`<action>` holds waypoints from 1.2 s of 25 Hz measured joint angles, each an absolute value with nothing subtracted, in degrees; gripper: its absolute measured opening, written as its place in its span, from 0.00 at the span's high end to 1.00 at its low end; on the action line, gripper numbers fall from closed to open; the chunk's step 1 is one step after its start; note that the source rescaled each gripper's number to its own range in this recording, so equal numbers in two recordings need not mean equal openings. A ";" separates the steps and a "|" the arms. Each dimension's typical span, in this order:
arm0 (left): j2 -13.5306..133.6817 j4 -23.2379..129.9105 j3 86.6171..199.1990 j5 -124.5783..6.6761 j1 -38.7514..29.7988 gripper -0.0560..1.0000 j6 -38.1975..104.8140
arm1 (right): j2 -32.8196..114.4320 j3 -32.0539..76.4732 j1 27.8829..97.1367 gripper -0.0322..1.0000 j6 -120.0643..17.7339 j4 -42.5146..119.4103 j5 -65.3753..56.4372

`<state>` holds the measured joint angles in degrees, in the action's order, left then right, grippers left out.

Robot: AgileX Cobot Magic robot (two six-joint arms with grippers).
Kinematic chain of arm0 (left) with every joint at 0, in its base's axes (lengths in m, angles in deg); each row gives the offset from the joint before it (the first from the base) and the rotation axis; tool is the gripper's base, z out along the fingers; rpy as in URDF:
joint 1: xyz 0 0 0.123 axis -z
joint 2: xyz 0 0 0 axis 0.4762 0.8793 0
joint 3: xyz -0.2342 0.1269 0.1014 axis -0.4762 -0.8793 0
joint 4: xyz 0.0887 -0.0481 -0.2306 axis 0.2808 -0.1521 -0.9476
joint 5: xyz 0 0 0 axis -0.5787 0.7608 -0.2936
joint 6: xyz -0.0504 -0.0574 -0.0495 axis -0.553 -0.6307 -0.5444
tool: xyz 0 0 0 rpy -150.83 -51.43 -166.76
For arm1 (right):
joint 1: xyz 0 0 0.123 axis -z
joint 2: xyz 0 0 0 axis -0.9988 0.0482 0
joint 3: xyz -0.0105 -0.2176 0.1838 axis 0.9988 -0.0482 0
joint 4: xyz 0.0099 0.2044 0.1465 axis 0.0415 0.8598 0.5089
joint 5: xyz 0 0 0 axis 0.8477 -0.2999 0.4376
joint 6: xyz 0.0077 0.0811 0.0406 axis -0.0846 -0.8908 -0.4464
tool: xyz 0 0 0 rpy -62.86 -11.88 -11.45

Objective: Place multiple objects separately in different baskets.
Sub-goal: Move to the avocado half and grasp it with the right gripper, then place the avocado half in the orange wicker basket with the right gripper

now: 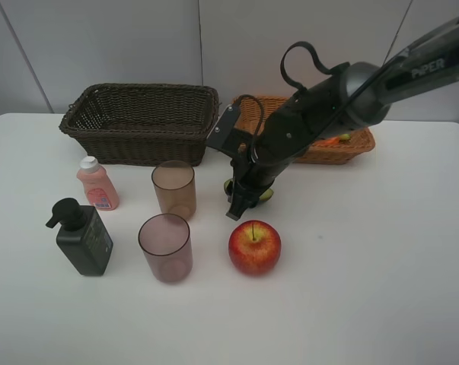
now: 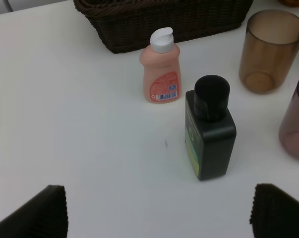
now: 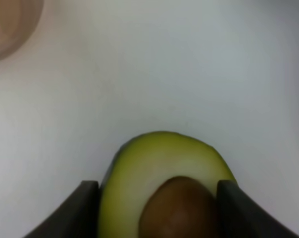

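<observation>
My right gripper is shut on the avocado half; its fingers press both sides, with the pit facing the camera. In the high view the avocado half sits low over the table, above the red apple. Two brownish-pink cups, the pink bottle and the dark pump bottle stand at the left. My left gripper is open and empty, short of the pump bottle and pink bottle. The banana is not visible.
The dark brown basket stands at the back left, and the tan basket at the back right, partly behind my right arm. Something orange lies in the tan basket. The left arm is outside the high view.
</observation>
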<state>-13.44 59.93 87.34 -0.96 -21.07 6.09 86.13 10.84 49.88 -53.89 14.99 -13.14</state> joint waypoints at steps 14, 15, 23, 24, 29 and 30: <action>-13.44 59.93 87.34 -0.96 -21.07 0.02 6.09 | 86.04 10.84 49.88 0.73 -53.89 14.91 -14.01; -13.44 59.93 87.34 -0.96 -21.07 0.02 6.09 | 85.84 10.84 49.88 0.73 -53.89 14.91 -14.49; -13.44 59.93 87.34 -0.96 -21.07 0.02 6.09 | 82.49 10.89 49.88 0.73 -53.89 14.93 -19.29; -13.44 59.93 87.34 -0.96 -21.07 0.02 6.09 | 81.92 10.89 49.88 0.73 -53.89 14.93 -20.09; -13.44 59.93 87.34 -0.96 -21.07 0.02 6.09 | 78.41 10.89 49.88 0.73 -53.89 14.93 -23.20; -13.44 59.93 87.34 -0.96 -21.07 0.02 6.09 | 77.49 10.89 49.88 0.73 -53.89 14.98 -23.82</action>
<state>-13.44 59.93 87.34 -0.96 -21.07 6.09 77.49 10.89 49.88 -53.89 14.98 -23.82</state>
